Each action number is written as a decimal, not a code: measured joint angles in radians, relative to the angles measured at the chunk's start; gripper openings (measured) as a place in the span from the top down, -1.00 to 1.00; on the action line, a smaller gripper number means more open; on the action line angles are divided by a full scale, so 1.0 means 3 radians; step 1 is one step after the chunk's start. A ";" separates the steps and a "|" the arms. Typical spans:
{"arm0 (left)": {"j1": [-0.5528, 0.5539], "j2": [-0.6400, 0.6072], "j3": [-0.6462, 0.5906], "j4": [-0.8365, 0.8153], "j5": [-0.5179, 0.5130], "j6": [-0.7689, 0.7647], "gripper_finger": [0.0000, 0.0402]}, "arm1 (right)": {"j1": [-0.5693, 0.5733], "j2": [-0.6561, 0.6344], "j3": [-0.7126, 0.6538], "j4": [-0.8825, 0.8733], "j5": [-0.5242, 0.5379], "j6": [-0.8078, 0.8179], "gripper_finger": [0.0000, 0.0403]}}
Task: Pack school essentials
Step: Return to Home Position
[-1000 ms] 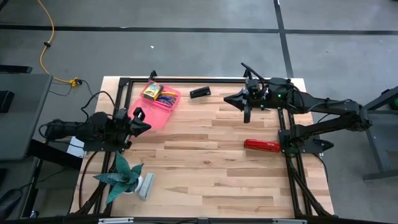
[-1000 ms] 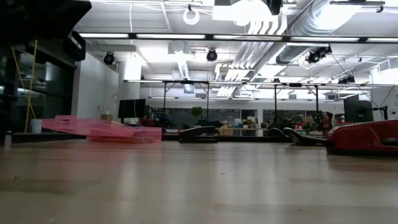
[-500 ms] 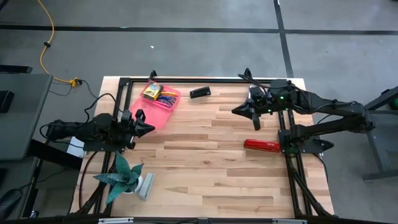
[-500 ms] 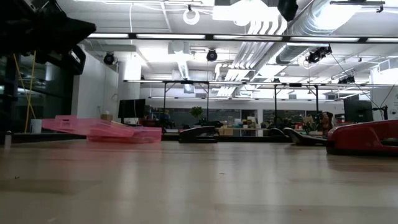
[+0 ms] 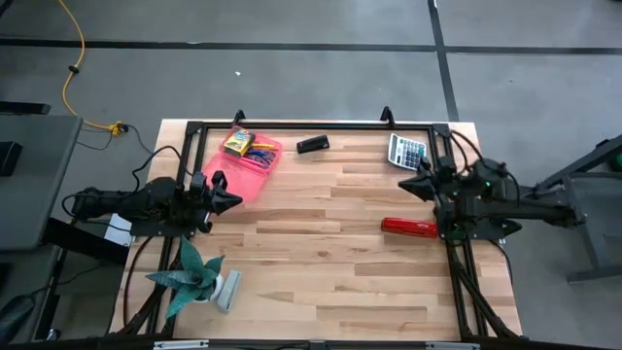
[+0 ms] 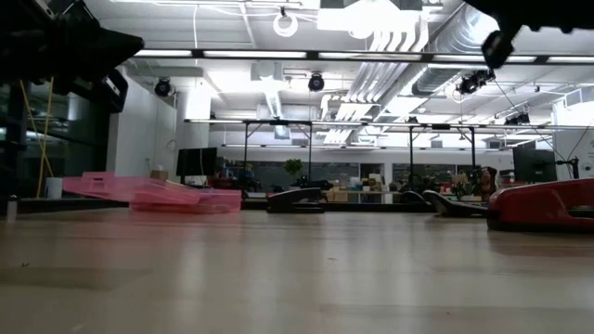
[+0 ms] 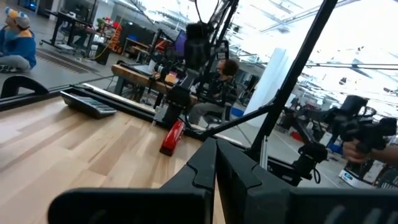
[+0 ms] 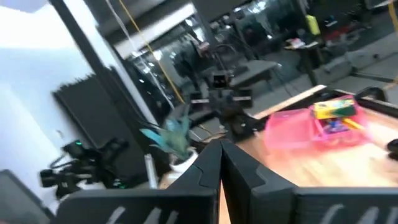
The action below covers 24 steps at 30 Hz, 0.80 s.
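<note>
An open pink case (image 5: 255, 167) lies at the table's far left. It holds a yellow-green crayon box (image 5: 236, 142) and small coloured stationery (image 5: 259, 154). The case also shows in the right wrist view (image 8: 297, 128) and the low view (image 6: 158, 193). My left gripper (image 5: 233, 201) is shut and holds nothing, hovering level just near of the case. My right gripper (image 5: 418, 185) is shut and holds nothing, drawn back at the right edge between the grey calculator (image 5: 407, 151) and the red bar (image 5: 409, 227). Both point level, as their wrist views show (image 7: 214, 167) (image 8: 219, 163).
A small black item (image 5: 312, 144) lies at the far middle. A green plant (image 5: 190, 275) and a pale object (image 5: 227, 290) stand at the near left. A black frame (image 5: 292, 123) runs round the table. The wooden middle (image 5: 321, 253) is bare. People show in the room beyond.
My right gripper has drawn back toward the table's right edge and a little nearer, sinking as it went, still shut. The calculator that its arm covered now shows. My left gripper has tipped down slightly and otherwise kept its place.
</note>
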 joint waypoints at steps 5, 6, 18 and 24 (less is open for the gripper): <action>0.0000 0.0000 0.0000 0.0000 -0.0001 0.0000 1.00 | 0.0414 -0.0507 -0.0523 0.0214 0.0456 0.0085 1.00; 0.0000 0.0000 0.0000 0.0000 0.0000 0.0000 1.00 | 0.0488 -0.0580 -0.0586 0.0206 0.0555 0.0066 1.00; 0.0000 0.0000 0.0001 0.0001 0.0000 -0.0001 1.00 | 0.0593 -0.0931 -0.0813 -0.0220 0.0776 -0.0236 1.00; 0.0000 0.0001 0.0001 -0.0001 -0.0001 -0.0001 1.00 | 0.0577 -0.0920 -0.1205 0.0118 0.0859 -0.0294 1.00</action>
